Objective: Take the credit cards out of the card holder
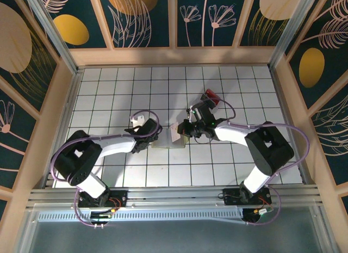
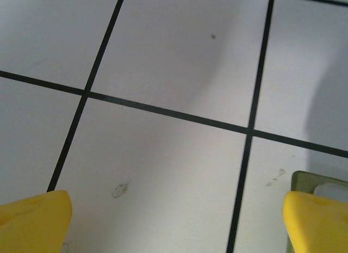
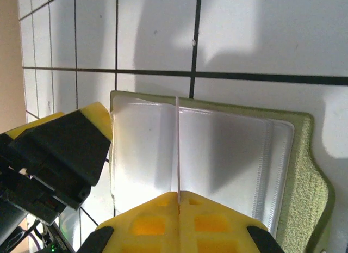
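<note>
Right claw (image 3: 178, 203) pinched shut on a thin white card (image 3: 178, 149), edge-on, upright over the card holder (image 3: 307, 171). Holder lies open flat mid-desk (image 1: 109, 90), on white tiles with a black grid, long axis left-right. Textured yellow-green cover, glossy clear sleeves inside. Left claw (image 2: 174, 223) spread wide, one yellow tip at holder's corner.

Fig.: I view a white surface (image 1: 109, 90) ruled in a black grid. Wood-framed walls (image 1: 144, 19), dark teal with gold discs and pale leaves, enclose it. A metal rail (image 1: 174, 196) runs along the near edge.
</note>
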Controlling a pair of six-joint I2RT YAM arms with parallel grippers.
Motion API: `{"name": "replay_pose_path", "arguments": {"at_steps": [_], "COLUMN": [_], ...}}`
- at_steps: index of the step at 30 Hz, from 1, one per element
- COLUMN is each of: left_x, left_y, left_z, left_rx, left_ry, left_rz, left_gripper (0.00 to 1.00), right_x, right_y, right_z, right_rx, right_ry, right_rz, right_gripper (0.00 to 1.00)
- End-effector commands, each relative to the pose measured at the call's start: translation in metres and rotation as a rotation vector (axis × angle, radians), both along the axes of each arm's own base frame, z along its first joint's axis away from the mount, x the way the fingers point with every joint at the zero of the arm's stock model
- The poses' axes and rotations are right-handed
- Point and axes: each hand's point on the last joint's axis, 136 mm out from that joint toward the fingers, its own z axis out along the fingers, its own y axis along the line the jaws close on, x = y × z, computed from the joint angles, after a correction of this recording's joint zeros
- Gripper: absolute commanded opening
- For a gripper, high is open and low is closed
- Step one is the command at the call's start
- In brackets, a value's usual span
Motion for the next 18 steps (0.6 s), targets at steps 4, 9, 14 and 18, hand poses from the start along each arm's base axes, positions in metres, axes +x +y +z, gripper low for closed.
{"name": "replay_pose_path", "arguments": {"at_steps": [4, 9, 14, 18], "left_x": [-0.003, -0.001, -0.004, -0.008], "left_y": [-0.001, -0.003, -0.010, -0.015], "left_z": [0.016, 0.024, 0.023, 0.021], "left_rx": [-0.033, -0.052, -0.073, -0.075], "left_ry": [-0.010, -0.026, -0.011, 0.010], "left_rz": [-0.011, -0.014, -0.060, -0.105], "left_gripper": [0.99, 0.99, 0.99, 0.99], "right_x": [0.019, 0.026, 0.038, 0.051], "right_y": [-0.003, -0.010, -0.024, -0.042], "right_z": [0.031, 0.041, 0.053, 0.060], "right_rx": [-0.008, -0.067, -0.165, -0.243], "right_ry": [-0.109, -0.184, -0.276, -0.336], "right_rz": [-0.030, -0.024, -0.031, -0.047], "right_gripper": [0.03, 0.01, 0.00, 0.00]}}
